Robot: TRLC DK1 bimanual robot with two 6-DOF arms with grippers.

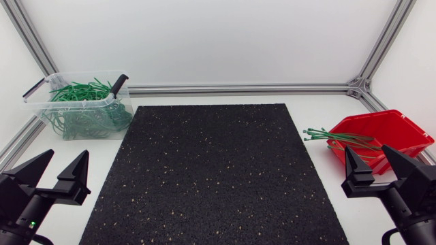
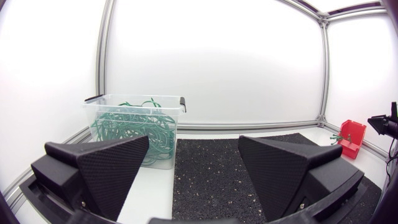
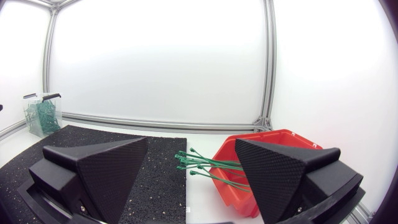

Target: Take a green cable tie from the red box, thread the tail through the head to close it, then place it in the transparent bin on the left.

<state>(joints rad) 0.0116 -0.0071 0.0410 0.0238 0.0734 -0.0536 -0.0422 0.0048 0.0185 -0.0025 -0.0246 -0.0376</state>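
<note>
Cable ties (image 1: 340,136), green, lie bunched in the red box (image 1: 409,129) at the table's right. Their long axes run sideways across the table, with ends jutting over the box rim toward the black mat (image 1: 211,170). Transparent bin (image 1: 48,119) at far left holds looped ties; left gripper (image 1: 68,155) and right gripper (image 1: 366,151) sit at the near corners, jaws apart.

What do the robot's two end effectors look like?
The left end effector and the right end effector are matte black, each with two broad wedge-shaped fingers of finely woven texture, tapering to points. A small green light glows on the left arm.
</note>
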